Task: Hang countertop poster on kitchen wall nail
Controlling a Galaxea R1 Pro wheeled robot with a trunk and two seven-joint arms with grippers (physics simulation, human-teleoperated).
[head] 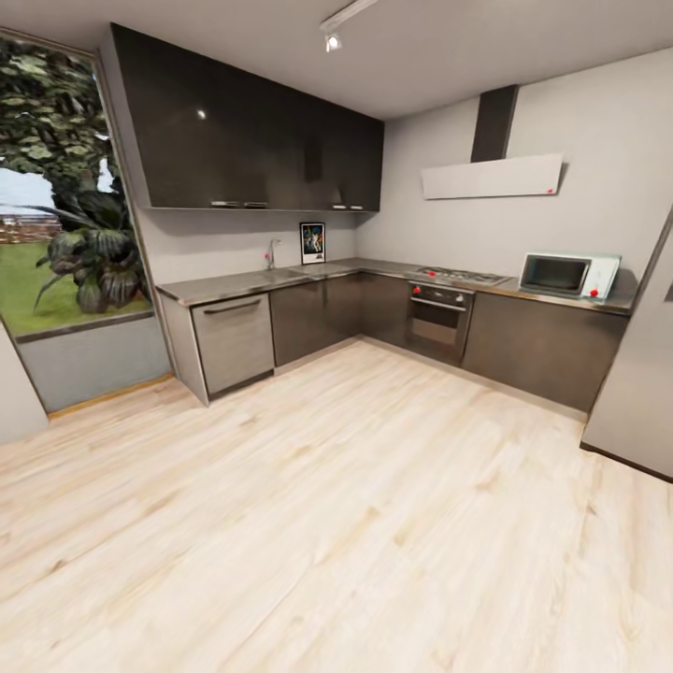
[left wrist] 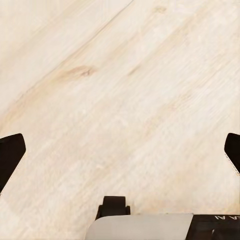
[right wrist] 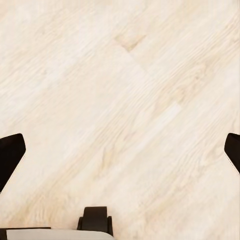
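Left gripper (left wrist: 120,150) wide open over bare wood floor (left wrist: 125,75), black fingertips (left wrist: 11,155) spread to opposite edges of its wrist view, nothing between them. Right gripper (right wrist: 120,150) same: jaws spread wide, holding nothing, pale plank floor beneath. Head view: poster (head: 312,243) stands upright on the kitchen countertop (head: 243,280), at the back against the wall, long axis vertical, printed face out toward the room. It sits just beside the tap (head: 272,253), on the side toward the corner of the L-shaped counter, below the dark upper cabinets (head: 252,131). Artwork detail too small to read from here. Further round the counter: hob (head: 460,276) with oven (head: 438,321) under it, then a microwave (head: 568,275); range hood (head: 492,176) on the wall above. Big window (head: 56,187) with foliage at far left. Open floor lies between the camera and the cabinets.
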